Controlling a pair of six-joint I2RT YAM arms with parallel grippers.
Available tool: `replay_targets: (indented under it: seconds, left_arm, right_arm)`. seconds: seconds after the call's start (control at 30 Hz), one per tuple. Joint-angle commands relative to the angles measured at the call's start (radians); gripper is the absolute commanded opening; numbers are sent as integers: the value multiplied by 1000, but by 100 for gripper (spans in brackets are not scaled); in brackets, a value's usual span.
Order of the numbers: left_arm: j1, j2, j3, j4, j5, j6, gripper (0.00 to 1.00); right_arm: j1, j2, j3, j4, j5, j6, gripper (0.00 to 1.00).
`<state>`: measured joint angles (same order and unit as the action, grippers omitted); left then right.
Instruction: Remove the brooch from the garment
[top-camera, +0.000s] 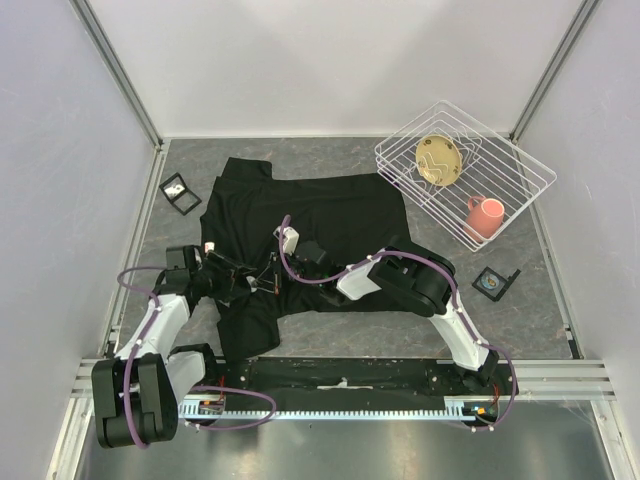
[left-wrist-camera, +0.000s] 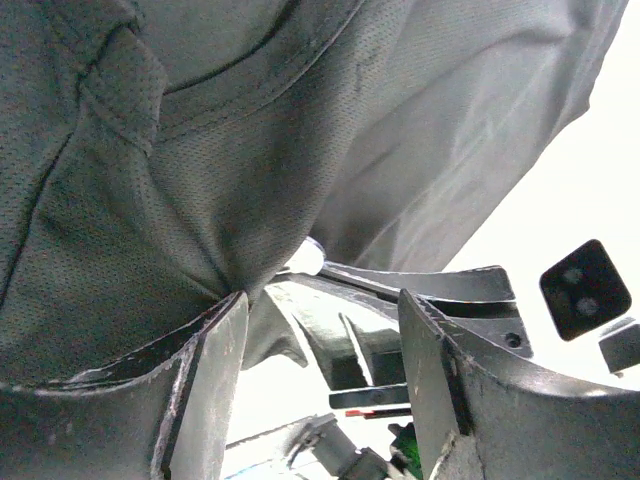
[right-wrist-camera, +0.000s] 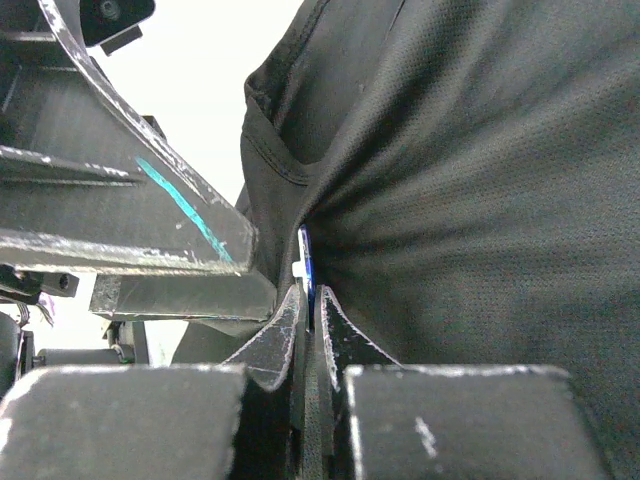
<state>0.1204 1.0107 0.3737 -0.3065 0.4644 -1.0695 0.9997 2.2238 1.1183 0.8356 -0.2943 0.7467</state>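
Note:
The garment (top-camera: 330, 215), a large black T-shirt, lies spread over the grey table, and its fabric (right-wrist-camera: 480, 180) is pulled up into a peak between both arms. My right gripper (right-wrist-camera: 311, 295) is shut on the brooch (right-wrist-camera: 306, 262), a thin blue-and-white piece seen edge-on and still pressed against the cloth. In the top view the right gripper (top-camera: 272, 273) sits over the shirt's lower left part. My left gripper (left-wrist-camera: 322, 300) faces it from the left with its jaws wide open and nothing between them. The bunched fabric (left-wrist-camera: 200, 180) touches its left fingertip. A small white bit of the brooch (left-wrist-camera: 306, 257) shows at the peak.
A white wire rack (top-camera: 520, 170) at the back right holds a yellowish plate (top-camera: 440, 160) and a pink mug (top-camera: 486, 215). A small black box (top-camera: 180, 192) lies left of the shirt, another (top-camera: 494, 283) right of it. Walls close in on three sides.

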Motion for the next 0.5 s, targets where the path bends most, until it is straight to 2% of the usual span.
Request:
replay_targets:
  seconds: [0.0,0.23,0.47]
  left_arm:
    - [5,11,27,46,77,-150,69]
    - [5,59,40,47,66,-168,70]
    - [8,-104,83,-91,-145,-164,70]
  right_arm:
    - [5,-15,6,53,11,-41,0]
    - [10,-12,9,57,9,-41,0]
    - [13,-15,6,45,9,-43,0]
